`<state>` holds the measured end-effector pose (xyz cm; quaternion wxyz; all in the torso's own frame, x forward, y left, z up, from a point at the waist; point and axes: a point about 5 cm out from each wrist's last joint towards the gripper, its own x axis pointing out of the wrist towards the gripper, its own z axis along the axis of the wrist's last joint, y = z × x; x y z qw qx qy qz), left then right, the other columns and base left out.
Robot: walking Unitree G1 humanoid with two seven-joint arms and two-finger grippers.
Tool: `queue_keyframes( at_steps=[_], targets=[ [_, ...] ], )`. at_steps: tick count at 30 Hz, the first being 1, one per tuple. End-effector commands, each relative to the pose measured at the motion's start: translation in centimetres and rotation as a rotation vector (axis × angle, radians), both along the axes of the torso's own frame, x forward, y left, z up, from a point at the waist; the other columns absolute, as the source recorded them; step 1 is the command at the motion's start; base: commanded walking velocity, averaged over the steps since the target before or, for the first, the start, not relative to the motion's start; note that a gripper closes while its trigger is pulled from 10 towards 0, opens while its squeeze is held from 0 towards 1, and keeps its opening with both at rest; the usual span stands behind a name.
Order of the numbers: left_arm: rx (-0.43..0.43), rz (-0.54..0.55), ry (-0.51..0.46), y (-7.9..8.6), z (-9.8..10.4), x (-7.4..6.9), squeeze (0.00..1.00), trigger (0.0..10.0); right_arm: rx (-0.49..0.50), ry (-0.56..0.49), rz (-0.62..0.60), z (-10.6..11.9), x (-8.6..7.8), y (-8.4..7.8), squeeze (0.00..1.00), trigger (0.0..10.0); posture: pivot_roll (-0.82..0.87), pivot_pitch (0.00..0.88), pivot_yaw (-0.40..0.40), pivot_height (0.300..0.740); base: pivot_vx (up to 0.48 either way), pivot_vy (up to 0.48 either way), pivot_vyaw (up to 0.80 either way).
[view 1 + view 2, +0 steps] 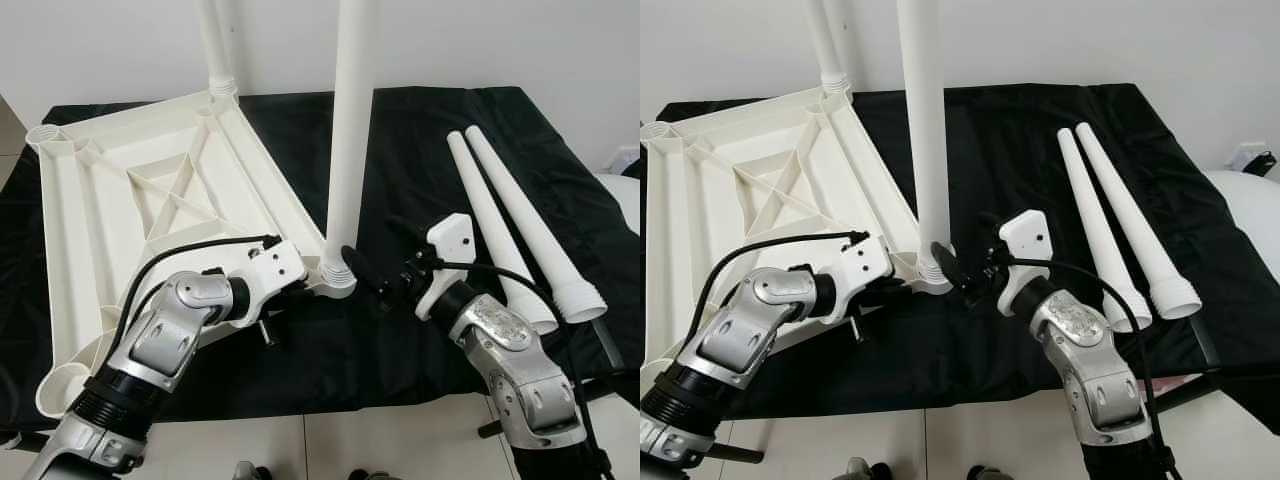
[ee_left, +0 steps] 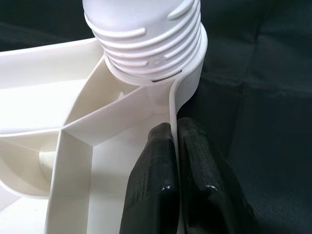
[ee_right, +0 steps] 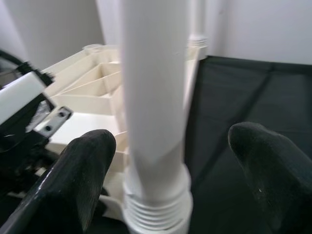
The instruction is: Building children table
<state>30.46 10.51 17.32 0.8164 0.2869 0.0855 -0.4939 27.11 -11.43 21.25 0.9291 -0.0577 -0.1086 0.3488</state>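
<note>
The left gripper (image 2: 174,161) is at the near right corner of the upturned white tabletop (image 1: 120,190). Its two black fingers (image 2: 151,185) are pressed together on the thin outer rim wall of the tabletop, one finger on each side of the wall, just below the corner socket.

The right gripper (image 3: 170,161) is just to the right of that same corner. Its fingers (image 3: 78,170) are spread wide apart, one on each side of the upright leg (image 1: 352,130), and neither finger touches the leg.

The upright leg stands vertical in the near right corner socket. Its threaded collar (image 2: 144,34) sits at the socket mouth, with several thread ridges visible above the socket.

The tabletop lies underside up on the left half of a black cloth (image 1: 400,130), with its ribbed bracing exposed. The empty socket at the near left corner (image 1: 58,385) is close to the near edge of the cloth. A further empty socket (image 1: 42,135) is at the far left corner.

Two loose legs (image 1: 505,215) lie side by side on the right of the cloth, close together, with their threaded ends toward the near side.

A second leg (image 1: 213,45) stands upright in the far right corner socket, against the white wall (image 1: 500,40).
</note>
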Motion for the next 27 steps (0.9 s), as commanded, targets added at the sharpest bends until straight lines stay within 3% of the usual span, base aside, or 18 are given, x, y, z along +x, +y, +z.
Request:
queue_keyframes(
  at_steps=[1, 6, 13, 22, 27],
  targets=[
    [0.016, -0.027, -0.016, 0.0, 0.1, -0.4, 0.00, 10.0, 0.007, 0.018, 0.032, -0.1, 0.0, 0.3, 0.00, 10.0, 0.01, 0.158, 0.042, 0.740, 0.000, 0.000, 0.00],
    [0.014, -0.027, -0.016, 0.1, 0.0, -0.6, 0.00, 10.0, -0.016, 0.025, 0.108, 0.2, 0.6, 0.8, 0.00, 10.0, 0.01, 0.154, 0.033, 0.740, 0.000, 0.000, 0.00],
    [0.012, -0.034, -0.014, 0.1, 0.1, -0.9, 0.00, 10.0, -0.049, 0.029, 0.146, 0.7, 2.5, 0.3, 0.00, 10.0, 0.01, 0.154, 0.033, 0.740, 0.000, 0.000, 0.00],
    [0.010, -0.038, -0.014, 0.2, 0.2, -1.0, 0.00, 10.0, -0.052, 0.054, 0.208, 0.7, 2.9, 0.4, 0.00, 10.0, 0.02, 0.152, 0.031, 0.740, 0.000, 0.000, 0.00],
    [0.001, -0.036, -0.014, 0.1, 0.2, -1.2, 0.00, 10.0, -0.079, 0.074, 0.286, 0.7, 4.1, 0.6, 0.00, 10.0, 0.02, 0.152, 0.021, 0.740, 0.000, 0.000, 0.00]
  ],
)
